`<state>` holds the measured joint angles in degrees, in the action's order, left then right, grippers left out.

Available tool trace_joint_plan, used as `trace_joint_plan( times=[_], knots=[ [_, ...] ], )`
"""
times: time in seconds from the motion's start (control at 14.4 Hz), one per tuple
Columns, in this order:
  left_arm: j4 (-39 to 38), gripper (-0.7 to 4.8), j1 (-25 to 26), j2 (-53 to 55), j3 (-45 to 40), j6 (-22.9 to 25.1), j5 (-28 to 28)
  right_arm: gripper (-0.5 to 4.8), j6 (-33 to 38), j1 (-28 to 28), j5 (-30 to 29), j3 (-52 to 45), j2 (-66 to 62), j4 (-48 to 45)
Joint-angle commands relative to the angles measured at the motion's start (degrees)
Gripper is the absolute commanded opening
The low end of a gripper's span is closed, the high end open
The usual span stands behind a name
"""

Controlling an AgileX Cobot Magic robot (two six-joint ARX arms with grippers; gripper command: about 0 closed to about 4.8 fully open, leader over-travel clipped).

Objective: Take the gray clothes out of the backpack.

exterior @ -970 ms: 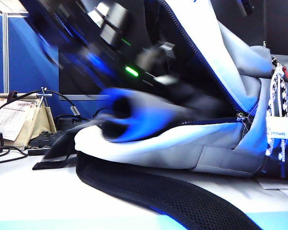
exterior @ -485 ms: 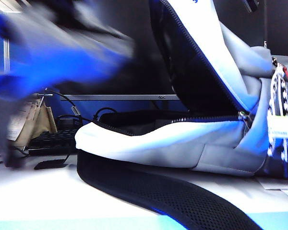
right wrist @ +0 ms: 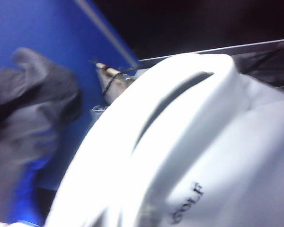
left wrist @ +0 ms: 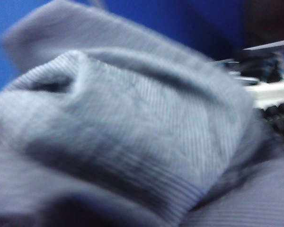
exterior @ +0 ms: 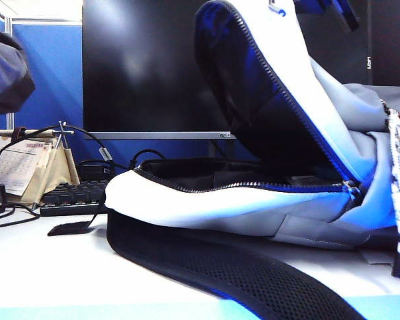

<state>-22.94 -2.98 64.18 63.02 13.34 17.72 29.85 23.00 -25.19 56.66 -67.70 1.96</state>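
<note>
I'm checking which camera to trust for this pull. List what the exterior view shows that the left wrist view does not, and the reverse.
Only the exterior view: the backpack lying unzipped with its flap raised, its black mesh strap on the table, the dark monitor.
Only the left wrist view: the ribbed knit of the gray clothes filling the frame, close up; the left gripper is hidden.
Both: the gray clothes, at the exterior's left edge, out of the backpack, and the keyboard.
</note>
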Motion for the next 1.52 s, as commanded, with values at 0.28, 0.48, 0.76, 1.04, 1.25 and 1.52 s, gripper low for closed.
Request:
trace_joint_plan(
  times=[0.28,0.48,0.76,1.04,1.25,1.52],
  knots=[
    [2.75,4.25,1.88,0.63,0.33,-2.01,-13.42,4.63,0.15,0.33,-0.74,0.72,1.6,-4.2],
    [2.25,4.79,1.88,0.37,0.33,-6.47,-14.67,4.61,0.35,0.31,-4.74,0.72,5.22,-6.97],
    [7.85,-0.07,1.88,-9.35,0.35,-14.4,-49.46,-0.07,-1.84,0.22,-5.38,0.7,17.42,-6.82],
    [3.28,-0.06,1.88,-28.02,-0.37,-18.34,-49.88,-0.07,-9.03,-1.62,-3.56,0.7,30.12,4.61],
    [2.93,-0.06,1.88,-41.16,-4.02,-18.84,-46.42,-0.07,-18.34,-1.95,7.82,0.59,40.79,14.95],
    [2.01,-0.06,1.88,-53.72,-16.87,-30.1,-46.71,-0.07,-21.55,-1.88,8.07,0.07,47.54,22.93]
  ],
)
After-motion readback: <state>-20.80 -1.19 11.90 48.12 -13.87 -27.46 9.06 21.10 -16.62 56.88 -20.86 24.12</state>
